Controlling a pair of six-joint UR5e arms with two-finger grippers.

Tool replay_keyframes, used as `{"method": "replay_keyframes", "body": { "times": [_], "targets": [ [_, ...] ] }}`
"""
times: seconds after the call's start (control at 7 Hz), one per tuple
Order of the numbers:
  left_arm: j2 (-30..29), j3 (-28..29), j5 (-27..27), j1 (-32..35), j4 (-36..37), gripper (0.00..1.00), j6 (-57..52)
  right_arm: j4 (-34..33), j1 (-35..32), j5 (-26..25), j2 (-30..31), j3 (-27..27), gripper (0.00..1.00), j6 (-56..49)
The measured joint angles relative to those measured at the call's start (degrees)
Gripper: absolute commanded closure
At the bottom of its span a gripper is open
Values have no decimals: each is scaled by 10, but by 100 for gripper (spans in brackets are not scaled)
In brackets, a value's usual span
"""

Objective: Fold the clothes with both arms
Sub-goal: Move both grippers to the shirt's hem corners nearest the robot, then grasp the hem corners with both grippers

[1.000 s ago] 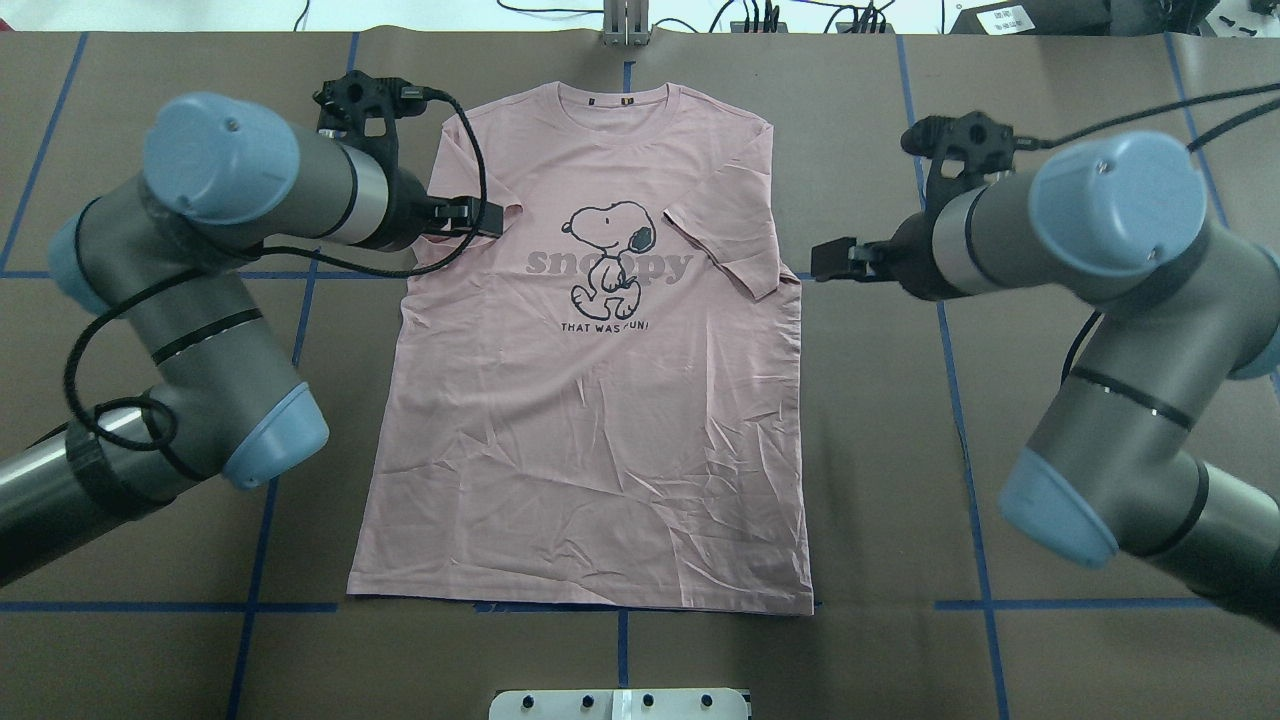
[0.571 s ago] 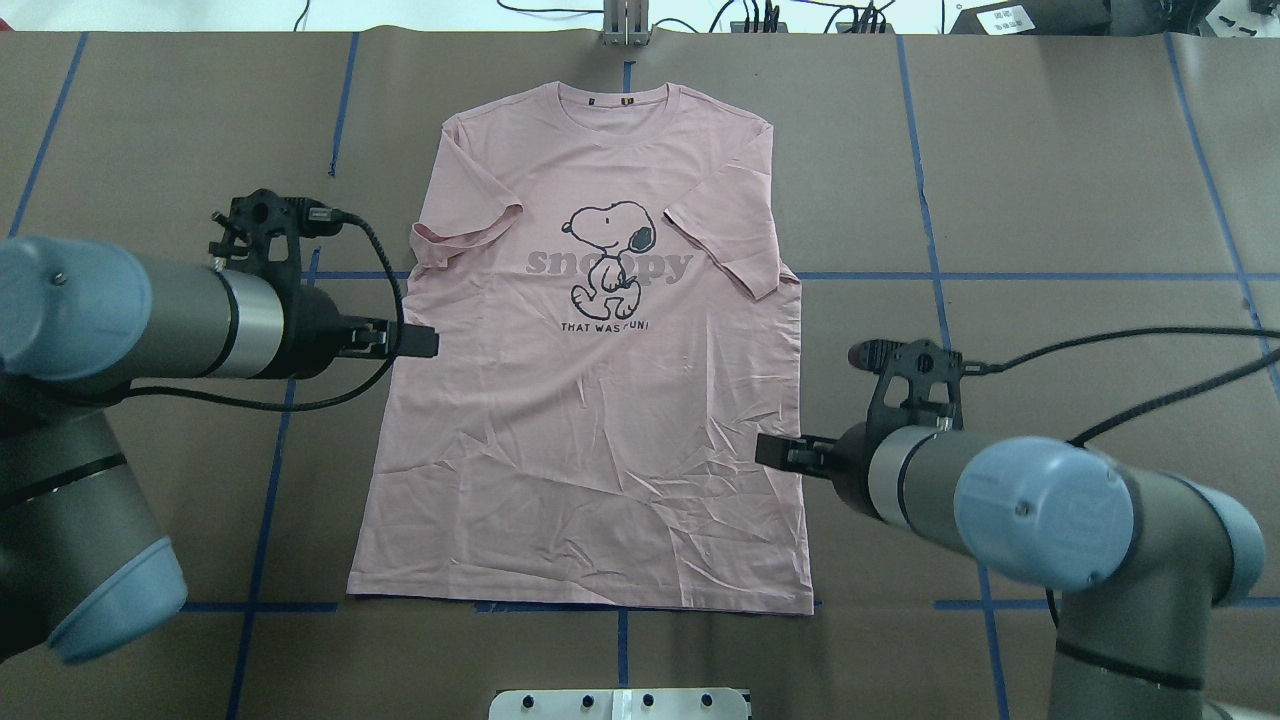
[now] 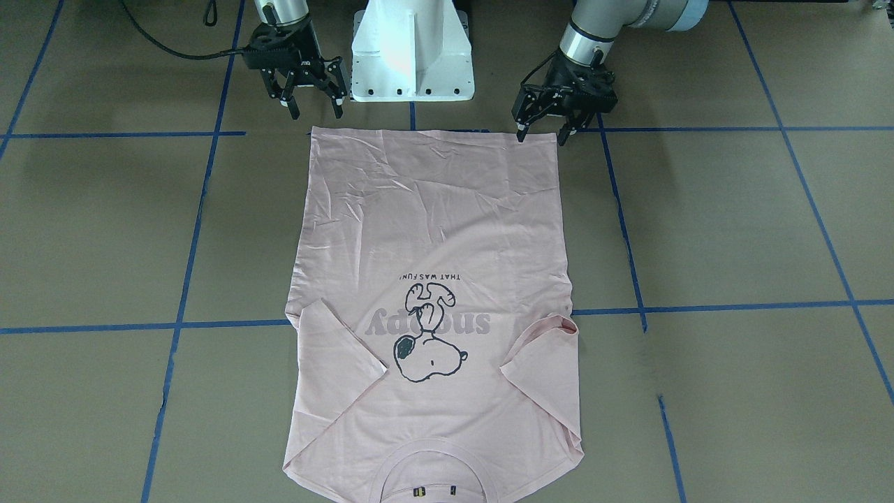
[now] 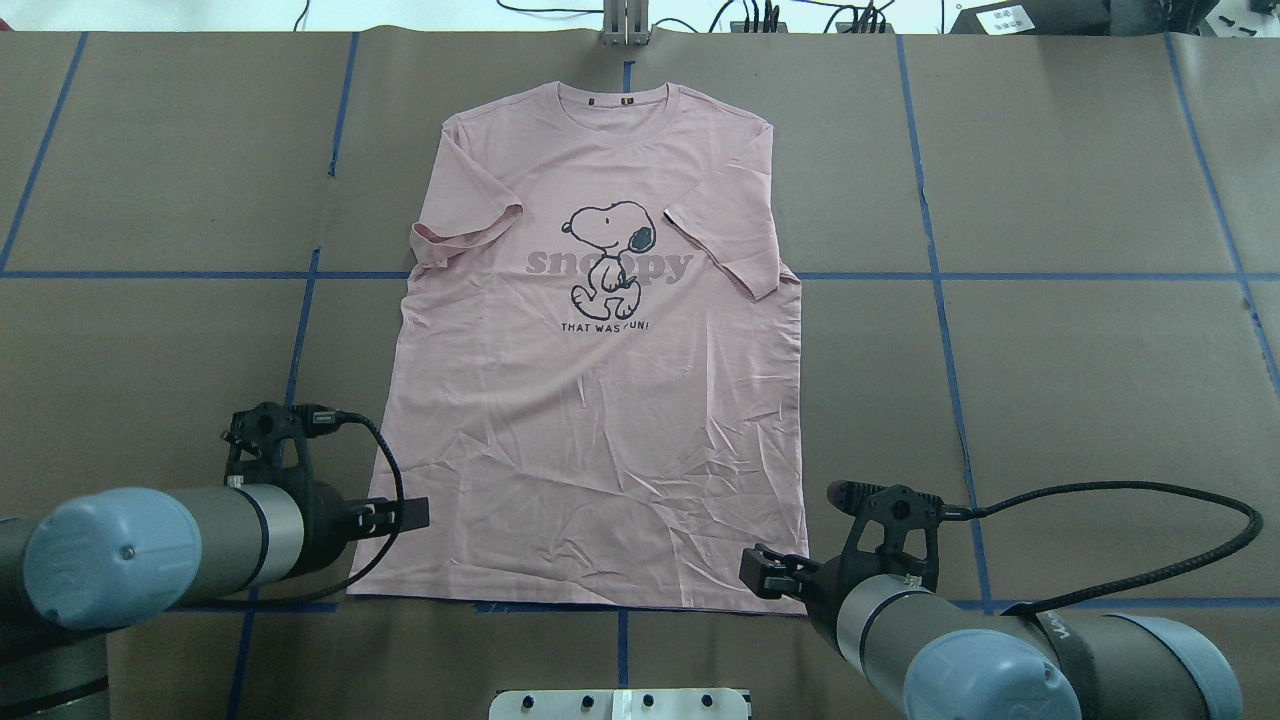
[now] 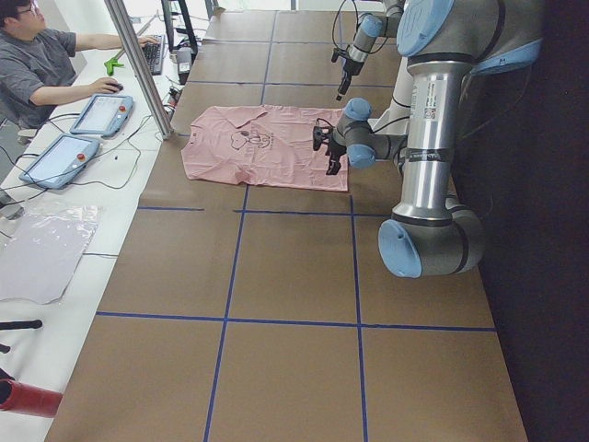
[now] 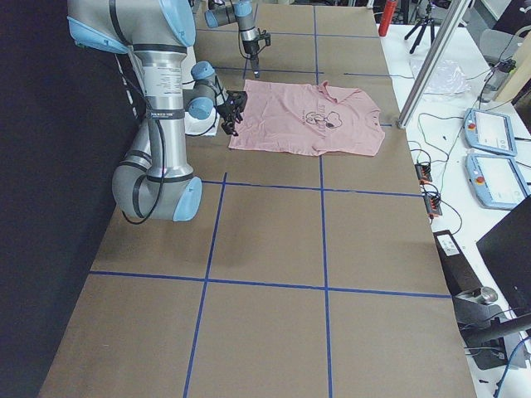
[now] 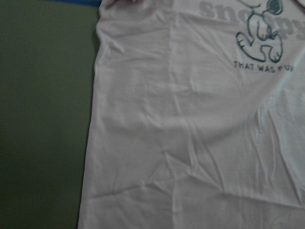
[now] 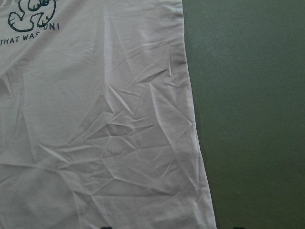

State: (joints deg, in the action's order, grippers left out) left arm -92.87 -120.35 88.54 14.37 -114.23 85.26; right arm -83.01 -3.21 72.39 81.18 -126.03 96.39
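The pale pink T-shirt [image 4: 590, 450] lies flat on the brown table, print up, collar at the far edge and both sleeves folded inward. My left gripper [image 4: 405, 516] hovers open and empty at the hem's left corner; in the front view it [image 3: 540, 137] is on the right. My right gripper [image 4: 760, 573] hovers open and empty at the hem's right corner, on the left in the front view [image 3: 313, 110]. The left wrist view shows the shirt's left edge [image 7: 93, 143] and the print. The right wrist view shows its right edge [image 8: 193, 124].
The white pedestal base [image 3: 412, 49] stands just behind the hem. Blue tape lines [image 4: 950, 275] grid the brown table cover. An operator [image 5: 41, 64] sits at a side bench with tablets [image 5: 101, 112] beyond the collar end. A metal post [image 5: 138, 64] stands there.
Both arms have swept from the sleeves back along the shirt's sides to the hem corners near the robot. The shirt has not moved.
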Motion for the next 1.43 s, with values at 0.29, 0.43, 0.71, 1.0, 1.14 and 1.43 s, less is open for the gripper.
{"method": "replay_keyframes", "body": {
  "times": [0.29, 0.43, 0.71, 1.0, 1.14, 1.43],
  "targets": [
    [17, 14, -18, -44, -1, 36, 38, -2, 4, -8, 0, 0, 12, 3],
    [19, 21, -26, -58, -2, 40, 51, -1, 4, -9, -1, 0, 12, 3],
    [20, 26, -33, -66, -3, 41, 59, -1, 5, -11, -1, -1, 11, 3],
    [22, 26, -33, -67, -3, 41, 59, -1, 5, -12, -1, 0, 11, 3],
    [22, 27, -33, -67, -2, 41, 59, -1, 6, -12, -1, 0, 11, 3],
    [23, 27, -33, -67, -1, 41, 59, -1, 7, -12, -1, 0, 11, 4]
  ]
}}
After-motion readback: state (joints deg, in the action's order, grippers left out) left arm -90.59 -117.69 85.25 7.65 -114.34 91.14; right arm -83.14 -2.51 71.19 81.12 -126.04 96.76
